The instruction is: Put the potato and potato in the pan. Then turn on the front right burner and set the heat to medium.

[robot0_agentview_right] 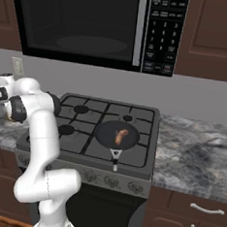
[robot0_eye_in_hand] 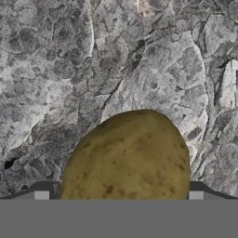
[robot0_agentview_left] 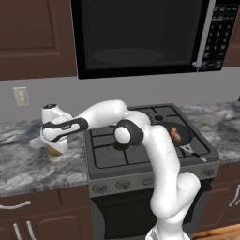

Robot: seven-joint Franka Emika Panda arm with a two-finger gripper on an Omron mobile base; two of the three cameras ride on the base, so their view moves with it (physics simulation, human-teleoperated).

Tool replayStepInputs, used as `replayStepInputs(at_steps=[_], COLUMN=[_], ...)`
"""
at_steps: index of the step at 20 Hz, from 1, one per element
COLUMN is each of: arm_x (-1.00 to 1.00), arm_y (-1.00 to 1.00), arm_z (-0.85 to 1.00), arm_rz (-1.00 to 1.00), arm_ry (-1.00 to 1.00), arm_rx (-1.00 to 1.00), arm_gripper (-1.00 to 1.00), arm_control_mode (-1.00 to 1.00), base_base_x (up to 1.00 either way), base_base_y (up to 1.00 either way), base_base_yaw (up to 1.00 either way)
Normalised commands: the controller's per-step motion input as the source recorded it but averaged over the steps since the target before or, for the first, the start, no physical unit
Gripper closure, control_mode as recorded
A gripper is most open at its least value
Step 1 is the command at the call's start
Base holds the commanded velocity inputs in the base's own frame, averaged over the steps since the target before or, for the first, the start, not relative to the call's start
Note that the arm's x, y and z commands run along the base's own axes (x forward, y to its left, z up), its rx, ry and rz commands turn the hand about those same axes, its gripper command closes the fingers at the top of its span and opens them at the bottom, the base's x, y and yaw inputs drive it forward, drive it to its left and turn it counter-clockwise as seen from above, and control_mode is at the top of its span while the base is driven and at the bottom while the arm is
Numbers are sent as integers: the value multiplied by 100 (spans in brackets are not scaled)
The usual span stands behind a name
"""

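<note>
Straddling the round potato (robot0_eye_in_hand: pixel 125 155) on the counter (robot0_eye_in_hand: pixel 69 69), the gripper (robot0_eye_in_hand: pixel 119 195) stands released, one fingertip (robot0_eye_in_hand: pixel 42 193) each side; nothing grasped yet.

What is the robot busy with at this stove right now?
The arm is reaching left over the marble counter, its open gripper lowered around an olive-yellow potato that lies on the stone, one finger tip on either side. The jaws have not closed on it. An orange-brown potato already lies in the dark frying pan on the front right burner of the stove. The knobs look untouched.
</note>
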Motion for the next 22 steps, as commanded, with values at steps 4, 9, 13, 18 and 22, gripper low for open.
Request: replayStepInputs(at_steps=[4, 9, 13, 18, 22], arm_x=[0, -7, -74, -100, -100], arm_y=[0, 0, 0, 0, -1], arm_z=[0, 0, 2, 31, 39], arm_rz=[0, 0, 5, 18, 22], arm_ry=[0, 0, -5, -13, -17], arm_rx=[0, 0, 0, 2, 6], arm_gripper=[100, 100, 100, 100, 100], arm_control_mode=[-100, -100, -100, -100, -100], base_base_x=[0, 0, 0, 0, 0], base_base_y=[0, 0, 0, 0, 0], base_base_yaw=[0, 0, 0, 0, 0])
